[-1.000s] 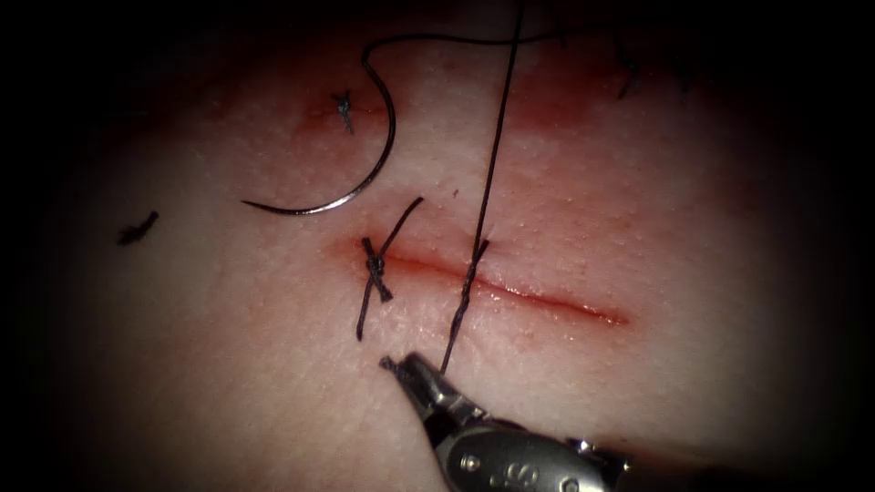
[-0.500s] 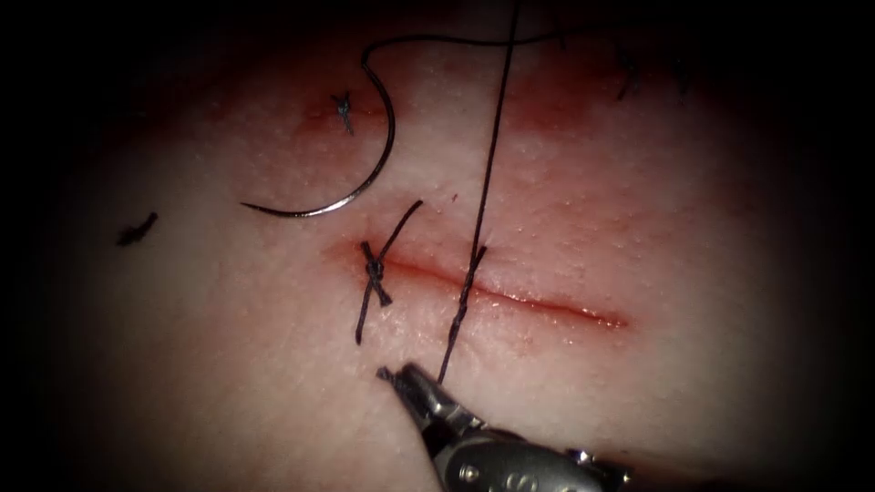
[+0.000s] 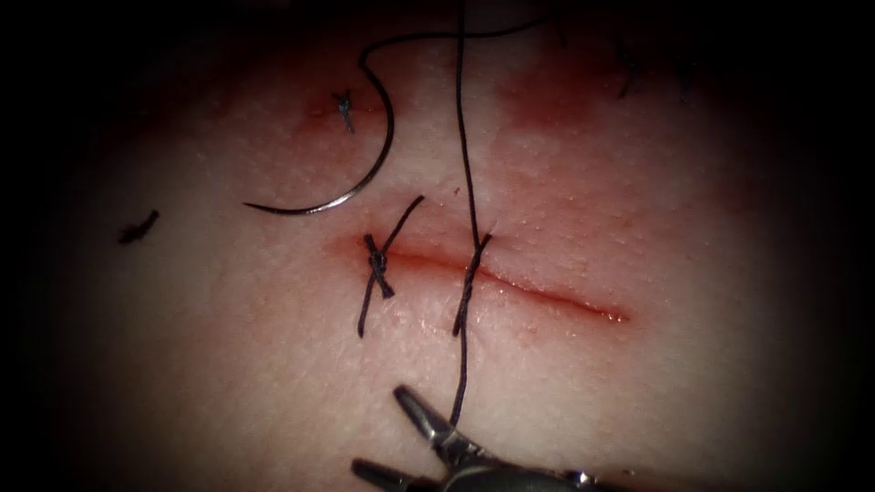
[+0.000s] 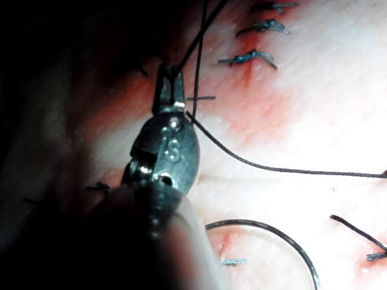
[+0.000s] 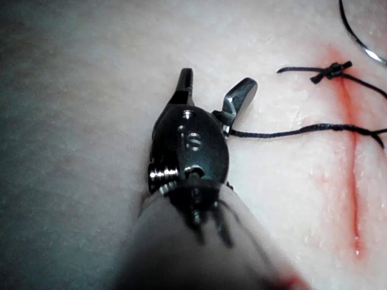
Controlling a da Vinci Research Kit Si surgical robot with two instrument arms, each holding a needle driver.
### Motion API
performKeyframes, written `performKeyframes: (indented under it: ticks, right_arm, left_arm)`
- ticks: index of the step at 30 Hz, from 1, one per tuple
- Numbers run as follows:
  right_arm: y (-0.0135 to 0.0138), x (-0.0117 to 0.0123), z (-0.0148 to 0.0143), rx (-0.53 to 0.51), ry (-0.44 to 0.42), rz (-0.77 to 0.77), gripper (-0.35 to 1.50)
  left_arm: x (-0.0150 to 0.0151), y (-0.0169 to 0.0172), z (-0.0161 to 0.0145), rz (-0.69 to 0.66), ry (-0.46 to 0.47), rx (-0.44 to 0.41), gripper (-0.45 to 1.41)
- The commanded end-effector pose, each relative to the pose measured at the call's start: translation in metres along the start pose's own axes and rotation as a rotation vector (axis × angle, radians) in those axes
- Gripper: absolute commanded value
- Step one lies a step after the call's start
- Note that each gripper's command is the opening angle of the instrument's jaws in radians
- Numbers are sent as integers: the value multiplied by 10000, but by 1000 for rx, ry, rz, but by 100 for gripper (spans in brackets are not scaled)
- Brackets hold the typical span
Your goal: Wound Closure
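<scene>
On the tissue [image 3: 656,210], the cut [image 3: 538,299] has one tied knot [image 3: 375,266] at its left end. A second stitch of thread [image 3: 467,164] crosses beside it, apparently not yet tied, and the right stretch gapes unstitched. The needle [image 3: 365,173] lies free on the surface at ten o'clock of the cut. At six o'clock the right tool [image 3: 378,428] has its jaws spread, gripping nothing, with the thread beside them. The left tool [image 4: 171,75] pinches the thread. Red fluid [image 3: 547,91] stains the surface at twelve o'clock.

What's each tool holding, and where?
Left tool: black thread, strand above the red cut. Right tool: nothing, jaws open. Curved steel needle lies free on pale tissue.
</scene>
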Motion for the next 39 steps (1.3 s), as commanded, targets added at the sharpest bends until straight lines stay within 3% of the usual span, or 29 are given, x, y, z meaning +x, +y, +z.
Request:
performKeyframes:
  ticks: [1, 6, 7, 9, 10, 11, 12, 25, 31, 39]
  right_arm:
    - [-4, -1, 2, 3, 2, 4, 114]
    - [27, 11, -11, 126, 49, 51, 39]
    - [32, 12, -11, 136, 54, 50, 29]
    - [43, 14, -10, 163, 87, 43, 26]
    - [52, 15, -7, 195, 106, 40, 2]
    - [52, 15, -7, 195, 106, 40, 2]
    - [57, 16, -5, 216, 111, 55, -35]
    - [113, 4, 46, 392, 160, 350, -35]
    - [123, -2, 64, 438, 164, 387, -35]
    - [120, 1, 95, 490, 180, 435, -35]
  left_arm:
    - [-3, 0, 7, 1, 3, -6, -45]
    - [30, 50, -30, -6, 17, -42, -45]
    - [37, 63, -38, -17, 19, -48, -45]
    - [47, 81, -49, -27, 19, -56, -45]
    - [59, 98, -59, -39, 18, -61, -45]
    - [59, 98, -59, -39, 18, -61, -45]
    - [63, 105, -63, -39, 17, -62, -45]
    - [117, 190, -100, -71, 30, -95, -45]
    - [124, 209, -102, -68, 49, -103, -45]
    - [135, 244, -101, -116, 157, -85, -45]
